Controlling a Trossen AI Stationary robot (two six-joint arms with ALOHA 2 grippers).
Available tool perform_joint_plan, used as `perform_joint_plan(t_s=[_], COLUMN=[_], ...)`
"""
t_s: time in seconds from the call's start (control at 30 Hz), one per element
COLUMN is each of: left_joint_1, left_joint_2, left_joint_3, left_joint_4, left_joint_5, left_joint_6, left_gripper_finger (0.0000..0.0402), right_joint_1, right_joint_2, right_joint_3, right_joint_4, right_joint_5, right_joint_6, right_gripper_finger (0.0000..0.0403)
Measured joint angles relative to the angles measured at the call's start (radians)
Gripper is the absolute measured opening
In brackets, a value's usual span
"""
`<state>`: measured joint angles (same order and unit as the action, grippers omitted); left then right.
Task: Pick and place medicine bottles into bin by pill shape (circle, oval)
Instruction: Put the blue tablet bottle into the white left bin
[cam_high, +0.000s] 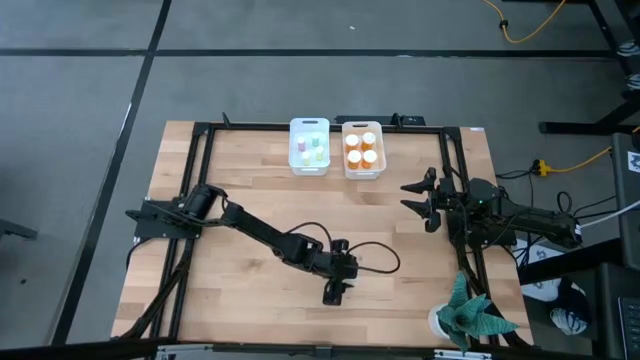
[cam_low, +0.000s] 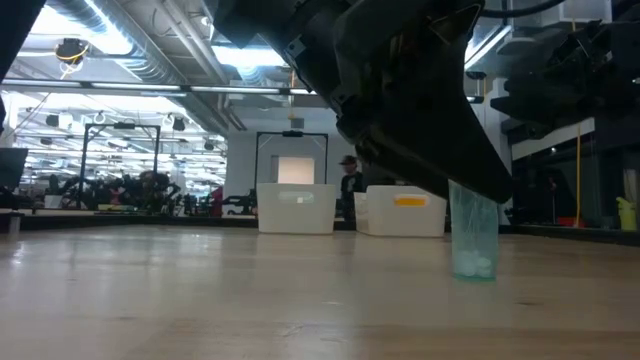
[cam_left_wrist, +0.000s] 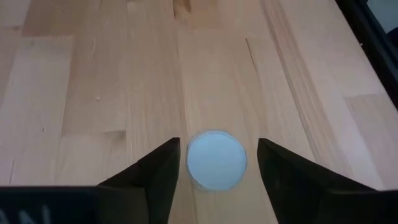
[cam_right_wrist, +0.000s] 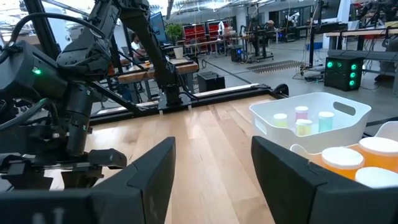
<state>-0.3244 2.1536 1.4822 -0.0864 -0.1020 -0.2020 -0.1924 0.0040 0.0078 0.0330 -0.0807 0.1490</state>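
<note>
A small pale blue bottle (cam_low: 472, 240) with a pale blue cap (cam_left_wrist: 216, 159) stands upright on its base on the wooden table, near the middle of the near side. My left gripper (cam_left_wrist: 219, 143) is open above it, pointing down. Its fingers stand on either side of the cap with a gap on each side. In the high view the gripper (cam_high: 333, 292) hides the bottle. My right gripper (cam_high: 420, 196) is open and empty over the table's right side. Small pastel bottles (cam_high: 310, 146) sit in the left white bin and orange bottles (cam_high: 361, 148) in the right white bin.
The two white bins (cam_high: 297, 160) (cam_high: 349, 172) stand side by side at the table's far edge. A black frame (cam_high: 200, 180) runs around the table. A black cable (cam_high: 380, 255) loops beside my left gripper. A green striped object (cam_high: 470, 315) sits at the near right corner.
</note>
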Motion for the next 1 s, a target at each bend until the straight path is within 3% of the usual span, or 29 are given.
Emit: perform_joint_plan(t_s=[0.37,0.5,0.63,0.83,1.0], left_joint_1=[0.004,0.034,0.083,0.257,0.472], left_joint_2=[-0.020,-0.117,-0.244,-0.400,-0.425], left_joint_3=[0.000,0.001,0.002,0.002,0.002], left_joint_4=[0.004,-0.037,-0.196,-0.428,-0.441], left_joint_5=[-0.045,-0.104,-0.187,-0.247,-0.221], left_joint_6=[-0.026,0.003,0.090,0.165,0.290], left_gripper_finger=[0.0117,0.0096,0.0095,0.0095,0.0095], right_joint_1=[0.000,0.000,0.000,0.000,0.000], right_joint_2=[0.000,0.000,0.000,0.000,0.000], right_joint_3=[0.000,0.000,0.000,0.000,0.000], right_joint_4=[0.000,0.000,0.000,-0.001,-0.001], right_joint_5=[0.000,0.001,0.001,0.001,0.001], right_joint_6=[0.000,0.000,0.000,0.000,0.000], right_gripper_finger=[0.0212,0.0212,0.0212,0.0212,0.0212])
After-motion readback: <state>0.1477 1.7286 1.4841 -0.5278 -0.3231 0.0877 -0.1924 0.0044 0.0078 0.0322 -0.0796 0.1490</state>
